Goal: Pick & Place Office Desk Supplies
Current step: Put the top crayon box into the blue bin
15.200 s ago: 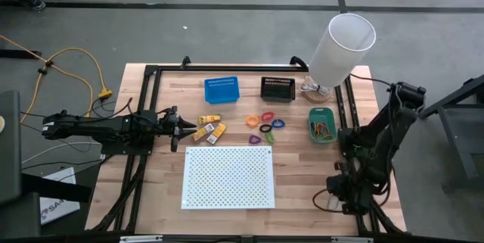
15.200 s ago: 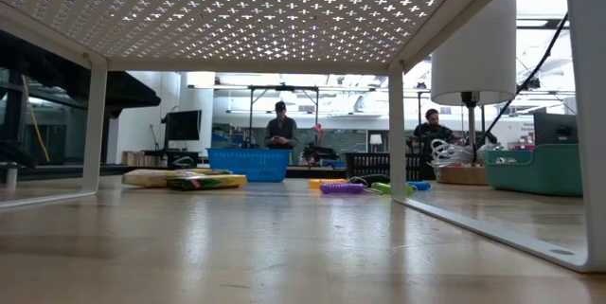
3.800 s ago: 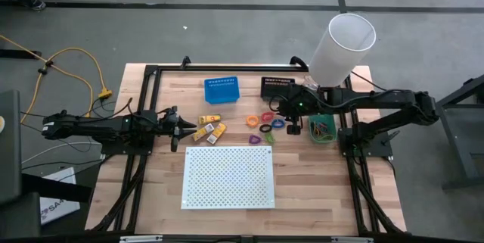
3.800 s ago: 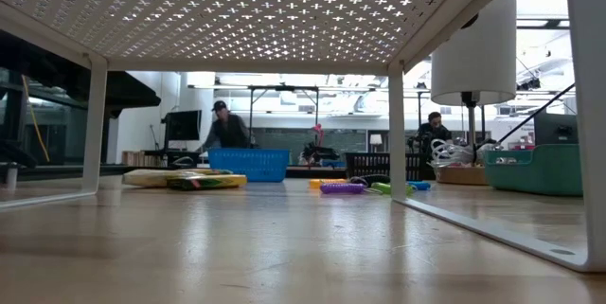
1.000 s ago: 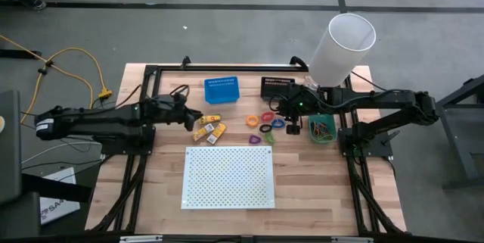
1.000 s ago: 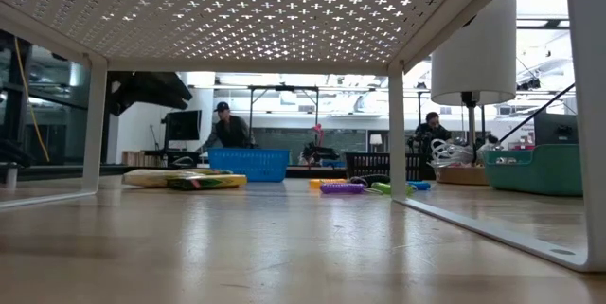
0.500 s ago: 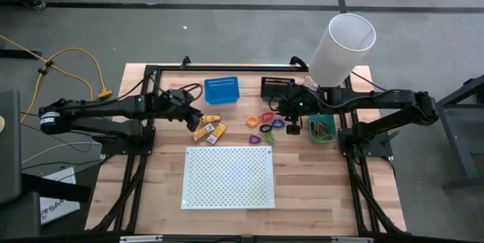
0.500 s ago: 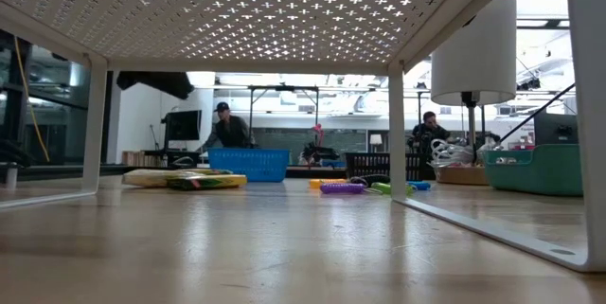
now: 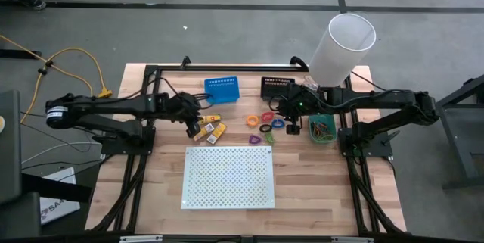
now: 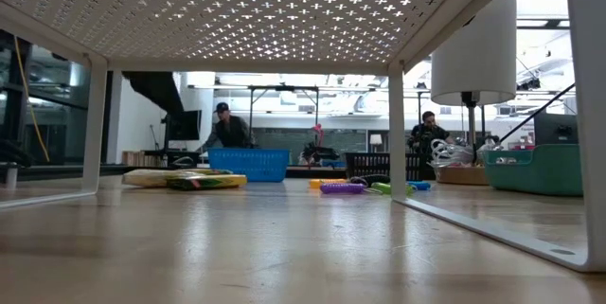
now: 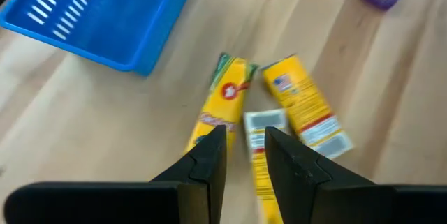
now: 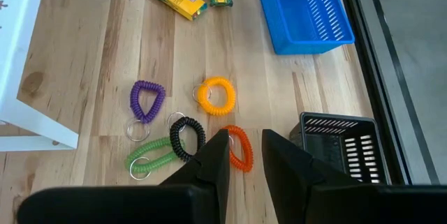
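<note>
Three yellow-orange packets (image 9: 209,126) lie flat on the wood between the blue bin (image 9: 221,89) and the white perforated board (image 9: 228,176); they also show in the left wrist view (image 11: 302,102). My left gripper (image 9: 195,119) hovers above them, pointing down, with a narrow gap between its fingers (image 11: 246,137). Plastic loops, orange (image 12: 236,146), yellow-orange (image 12: 216,95), purple (image 12: 147,100), black (image 12: 187,132) and green (image 12: 149,156), lie at mid-table (image 9: 265,127). My right gripper (image 9: 282,116) hangs above them, fingers slightly apart (image 12: 244,140), empty.
A black bin (image 9: 277,88) stands at the far side and a green bin (image 9: 321,126) with rubber bands at the right. A white lamp shade (image 9: 342,46) rises over the far right corner. Bare wood lies left of the board. People stand in the room beyond (image 10: 225,129).
My left gripper has moved a little toward the table's right, over the yellow-orange packets, and has tipped to point down at them. My right arm has risen and swung out from the right edge over the plastic loops. Nothing on the table has moved.
</note>
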You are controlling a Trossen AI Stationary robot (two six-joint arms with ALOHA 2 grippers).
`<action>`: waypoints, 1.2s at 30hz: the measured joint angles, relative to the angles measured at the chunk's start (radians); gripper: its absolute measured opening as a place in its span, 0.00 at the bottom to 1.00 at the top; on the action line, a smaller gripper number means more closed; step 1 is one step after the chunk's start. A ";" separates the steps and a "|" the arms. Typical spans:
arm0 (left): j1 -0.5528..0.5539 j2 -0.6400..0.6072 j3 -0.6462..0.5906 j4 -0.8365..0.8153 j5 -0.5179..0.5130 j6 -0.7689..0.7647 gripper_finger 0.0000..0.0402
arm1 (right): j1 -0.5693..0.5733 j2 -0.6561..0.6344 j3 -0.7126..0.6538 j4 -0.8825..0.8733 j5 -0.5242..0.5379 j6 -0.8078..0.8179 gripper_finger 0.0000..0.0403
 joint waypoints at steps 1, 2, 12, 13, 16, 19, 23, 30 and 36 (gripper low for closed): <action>0.000 0.014 0.000 0.000 -0.011 0.025 0.24 | 0.000 0.000 0.000 0.000 0.000 0.000 0.18; 0.000 0.029 0.000 0.003 -0.021 0.053 0.24 | 0.000 0.000 0.000 0.000 0.000 0.000 0.18; 0.046 0.164 0.000 0.129 -0.042 0.223 0.24 | 0.000 0.000 0.000 0.003 0.000 0.000 0.18; 0.056 0.176 0.000 0.135 -0.029 0.230 0.24 | 0.000 0.000 0.000 0.004 0.000 0.000 0.18; 0.088 0.216 0.000 0.138 0.023 0.233 0.24 | 0.000 0.000 0.000 0.003 0.000 0.000 0.18; 0.109 0.248 0.000 0.139 0.060 0.233 0.24 | 0.000 0.000 0.000 0.003 0.000 0.000 0.18; 0.116 0.259 0.000 0.140 0.075 0.232 0.24 | 0.000 0.000 0.000 0.003 0.000 0.000 0.18; 0.094 0.259 0.000 0.139 0.074 0.232 0.24 | 0.000 0.000 0.000 0.003 0.000 0.000 0.18; 0.094 0.259 0.000 0.120 0.079 0.245 0.28 | 0.000 0.000 0.000 0.003 0.000 0.000 0.18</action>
